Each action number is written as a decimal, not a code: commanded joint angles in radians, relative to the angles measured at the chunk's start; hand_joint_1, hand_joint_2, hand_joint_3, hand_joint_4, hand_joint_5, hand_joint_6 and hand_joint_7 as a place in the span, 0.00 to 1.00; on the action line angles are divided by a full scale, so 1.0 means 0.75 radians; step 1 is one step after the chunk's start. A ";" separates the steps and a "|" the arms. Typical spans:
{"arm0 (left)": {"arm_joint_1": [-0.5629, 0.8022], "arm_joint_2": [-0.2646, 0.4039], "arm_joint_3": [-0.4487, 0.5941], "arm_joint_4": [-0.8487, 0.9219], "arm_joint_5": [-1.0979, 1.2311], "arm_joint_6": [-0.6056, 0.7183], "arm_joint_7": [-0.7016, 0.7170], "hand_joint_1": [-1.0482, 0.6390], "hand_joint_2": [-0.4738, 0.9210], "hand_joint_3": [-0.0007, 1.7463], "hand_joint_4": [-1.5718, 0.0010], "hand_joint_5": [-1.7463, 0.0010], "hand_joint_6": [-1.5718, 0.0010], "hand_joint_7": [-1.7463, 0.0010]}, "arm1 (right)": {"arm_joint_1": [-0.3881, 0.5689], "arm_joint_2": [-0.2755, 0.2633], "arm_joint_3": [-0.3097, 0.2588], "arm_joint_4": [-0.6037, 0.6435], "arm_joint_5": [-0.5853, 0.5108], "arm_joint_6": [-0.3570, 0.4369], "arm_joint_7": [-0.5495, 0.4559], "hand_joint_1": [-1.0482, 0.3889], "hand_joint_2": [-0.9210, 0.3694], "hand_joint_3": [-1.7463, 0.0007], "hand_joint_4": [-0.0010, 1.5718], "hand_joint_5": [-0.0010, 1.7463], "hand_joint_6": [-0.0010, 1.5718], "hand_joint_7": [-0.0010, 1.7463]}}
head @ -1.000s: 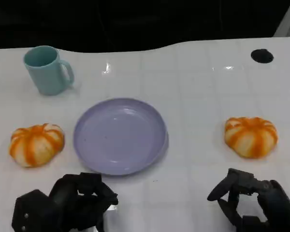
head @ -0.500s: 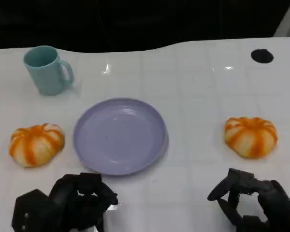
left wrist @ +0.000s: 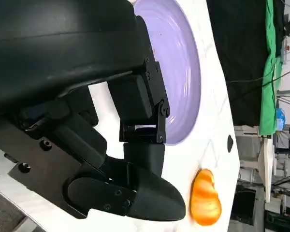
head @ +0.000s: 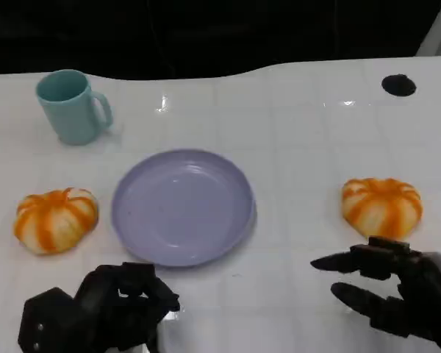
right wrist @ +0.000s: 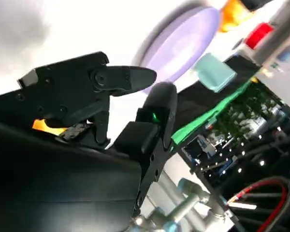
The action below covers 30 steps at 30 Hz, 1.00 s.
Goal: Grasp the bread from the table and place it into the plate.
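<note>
Bread [head: 381, 207] lies near the table's [head: 301, 140] right edge, just beyond the right hand [head: 397, 294], whose fingers are spread and empty. Left hand [head: 95, 312]: curled, holding nothing, near the plate [head: 182, 207].

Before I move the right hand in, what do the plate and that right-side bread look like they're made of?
The plate looks like smooth lavender plastic or melamine; it shows a soft sheen and a rolled rim, though glazed ceramic is possible. The bread on the right has a glossy orange-and-cream ribbed surface, so it is likely a moulded plastic or foam replica, not real bread.
</note>
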 commanded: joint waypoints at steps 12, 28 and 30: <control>-0.005 0.020 0.002 0.016 0.005 -0.003 -0.009 0.00 0.81 0.25 0.00 0.32 0.09 0.59 | 0.050 -0.195 -0.018 -0.456 -0.350 0.528 0.038 0.34 0.00 0.91 0.07 0.17 0.20 0.00; 0.000 0.015 -0.003 0.012 0.015 0.003 0.004 0.00 0.81 0.26 0.00 0.32 0.08 0.59 | -0.116 -0.236 0.137 -0.369 -0.527 0.873 0.092 0.29 0.00 0.97 0.00 0.16 0.12 0.00; 0.002 0.014 -0.002 0.012 0.014 0.001 0.005 0.00 0.81 0.26 0.00 0.32 0.08 0.60 | -0.151 -0.237 0.158 -0.316 -0.541 0.890 0.063 0.29 0.00 0.98 0.00 0.17 0.13 0.00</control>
